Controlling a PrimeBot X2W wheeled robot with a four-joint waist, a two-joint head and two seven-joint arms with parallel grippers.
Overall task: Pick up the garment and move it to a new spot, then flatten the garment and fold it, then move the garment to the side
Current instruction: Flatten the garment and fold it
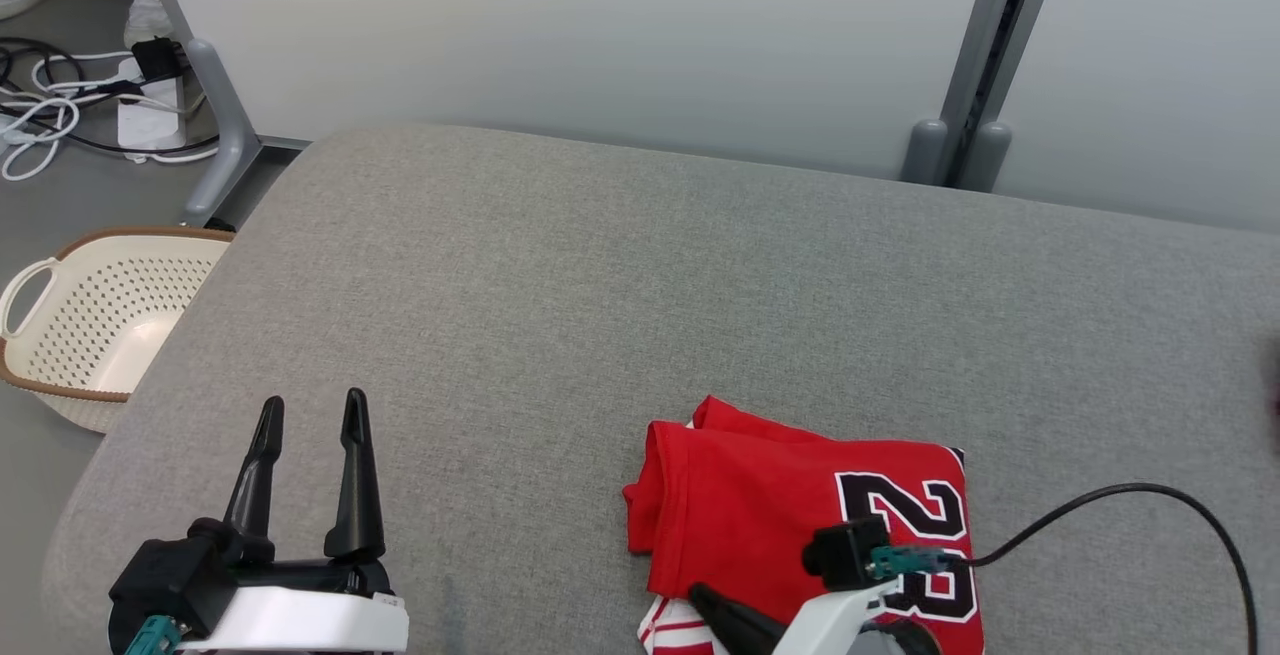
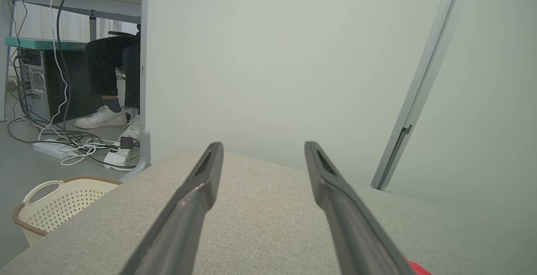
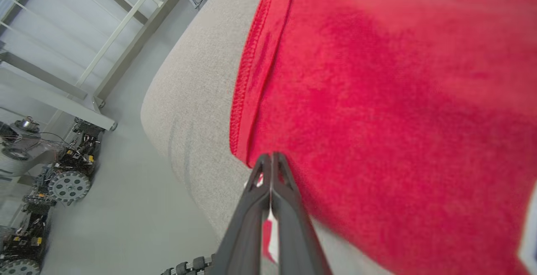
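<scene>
The garment point(image 1: 770, 515), a red jersey with a black-and-white "23", lies folded on the grey padded surface point(image 1: 640, 285) at the front right. My right gripper point(image 1: 697, 595) comes in low at the jersey's near edge. In the right wrist view its two fingers are pressed together at the right gripper point(image 3: 271, 157) tip, empty, in front of red and white cloth at the edge of the garment point(image 3: 398, 98). At the lower left my left gripper point(image 1: 312, 403) rests open over bare surface, well apart from the jersey. Between the spread fingers of the left gripper point(image 2: 263, 145) nothing is held; a red corner of the garment point(image 2: 415, 268) peeks in at bottom right.
A cream perforated basket point(image 1: 90, 325) stands on the floor off the left edge. Cables and a power strip point(image 1: 150, 105) lie behind it. A pale partition with a grey post point(image 1: 985, 65) backs the surface. A seated person's shoes point(image 2: 102, 117) are under a desk.
</scene>
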